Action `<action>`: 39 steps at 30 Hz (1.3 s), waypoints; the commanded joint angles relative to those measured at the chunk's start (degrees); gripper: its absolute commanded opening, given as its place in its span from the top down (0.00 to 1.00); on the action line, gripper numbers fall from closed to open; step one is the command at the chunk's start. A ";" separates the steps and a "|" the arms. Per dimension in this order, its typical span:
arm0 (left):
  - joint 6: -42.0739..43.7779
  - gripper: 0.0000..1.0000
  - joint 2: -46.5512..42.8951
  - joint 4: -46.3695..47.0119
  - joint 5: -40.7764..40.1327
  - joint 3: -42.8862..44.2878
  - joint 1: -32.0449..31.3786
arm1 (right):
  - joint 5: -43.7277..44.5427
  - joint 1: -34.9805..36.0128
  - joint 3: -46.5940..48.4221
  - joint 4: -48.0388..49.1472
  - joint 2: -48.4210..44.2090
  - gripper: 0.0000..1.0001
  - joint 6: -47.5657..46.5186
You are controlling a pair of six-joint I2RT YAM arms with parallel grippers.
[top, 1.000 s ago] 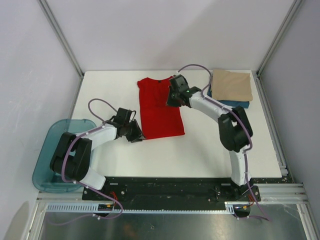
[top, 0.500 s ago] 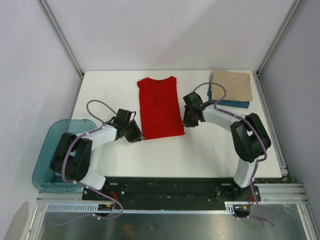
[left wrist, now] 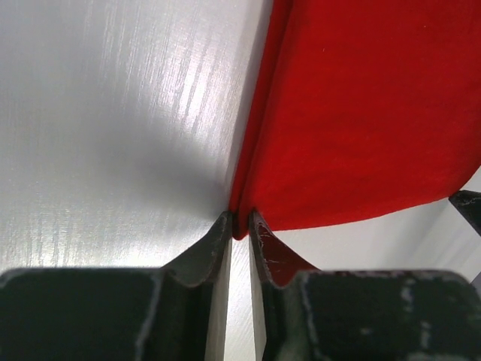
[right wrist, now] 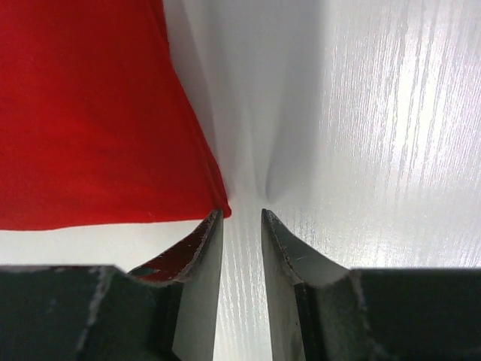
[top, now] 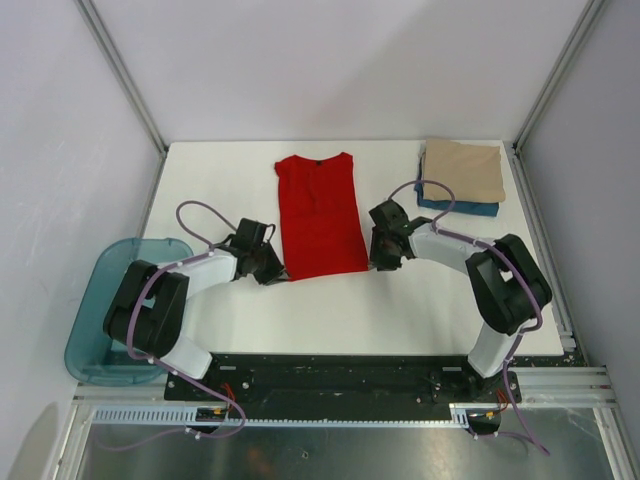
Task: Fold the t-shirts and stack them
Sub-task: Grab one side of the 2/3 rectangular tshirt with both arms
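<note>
The red t-shirt (top: 318, 212) lies flat mid-table, folded into a long strip with its collar at the far end. My left gripper (top: 277, 272) is at its near left corner; in the left wrist view the jaws (left wrist: 240, 226) are closing on that corner of the red cloth (left wrist: 361, 113). My right gripper (top: 376, 262) is at the near right corner; in the right wrist view its jaws (right wrist: 242, 216) stand slightly apart with nothing between them, the red corner (right wrist: 90, 113) touching the left fingertip. The tan t-shirt (top: 463, 170) lies folded on the dark blue one (top: 462, 207) at the far right.
A translucent teal tub (top: 105, 305) hangs off the table's left near edge. The white table (top: 420, 310) is walled by grey panels on three sides. A black rail runs along the near edge behind the arm bases.
My right gripper has moved from the shirt's upper right side down to its near right corner. My left gripper has stayed at the near left corner.
</note>
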 commanded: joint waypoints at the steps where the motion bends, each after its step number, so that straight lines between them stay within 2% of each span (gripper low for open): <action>1: -0.64 0.82 0.88 0.82 -1.21 0.20 -0.69 | -0.56 0.63 -1.65 2.66 -4.01 0.67 1.36; 12: -0.47 0.90 1.36 0.83 -0.89 0.47 -0.85 | 1.39 1.23 -4.93 5.51 -8.35 0.63 2.99; 21: -0.39 0.93 1.61 0.80 -0.80 0.29 -0.98 | -0.43 0.77 -5.00 10.04 -2.88 0.60 3.16; 31: -0.20 0.97 1.67 0.76 -0.17 0.16 -1.11 | -0.09 1.49 -5.15 10.22 -0.28 0.61 3.43; 34: -0.02 0.99 1.67 0.76 0.03 0.10 -1.21 | -0.22 1.56 -5.25 10.35 -0.03 0.69 3.79; 39: 0.66 1.00 0.68 -0.31 1.47 -0.60 -1.52 | 0.14 1.79 -5.31 8.07 -1.59 0.96 4.22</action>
